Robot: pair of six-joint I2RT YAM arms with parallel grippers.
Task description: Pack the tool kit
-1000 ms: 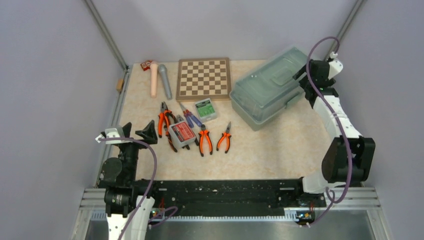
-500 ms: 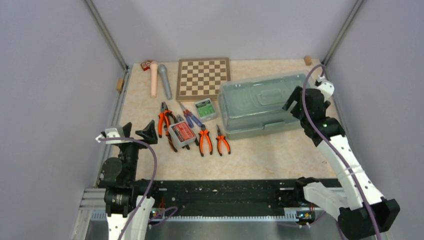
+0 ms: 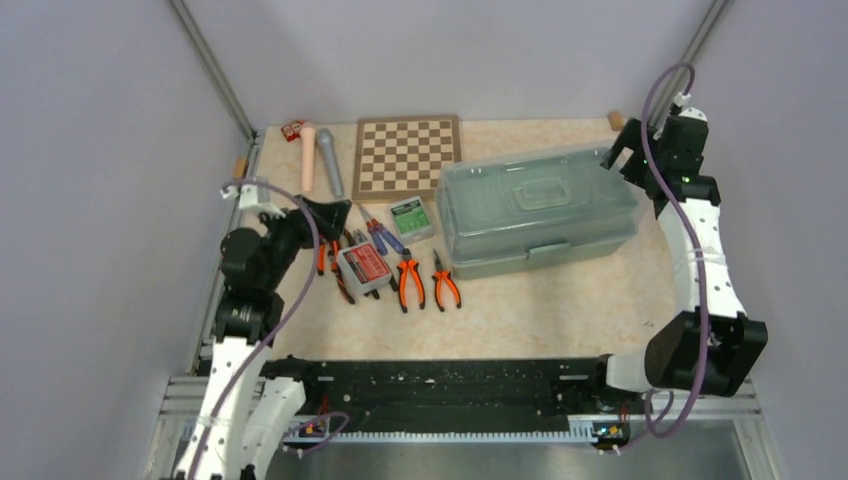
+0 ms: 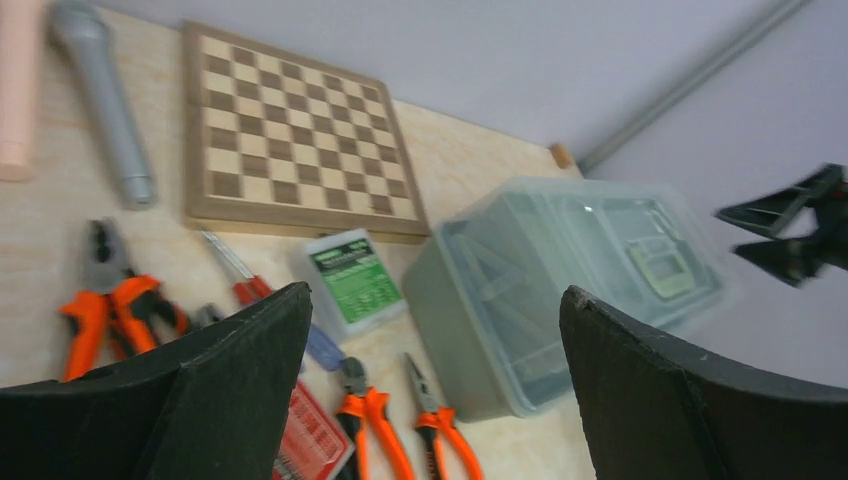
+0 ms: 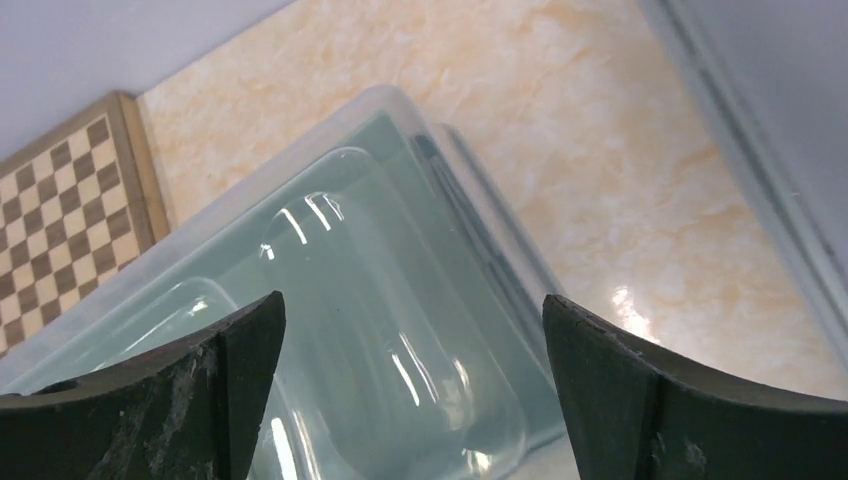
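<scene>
Right end effector [image 5: 410, 305] withdrawn, wide open, empty

I have the black two-finger left claw [image 3: 318, 215] spread wide, arm bent forward; the black right claw [image 3: 628, 160] gapes too, arm stretched far.

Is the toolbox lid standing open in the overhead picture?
No, the toolbox is shut, with its clear lid lying flat down on the green base.

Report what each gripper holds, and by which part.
Nothing is held. The left gripper and right gripper both show open, empty jaws; the right one is beside the toolbox end, not gripping it.
</scene>
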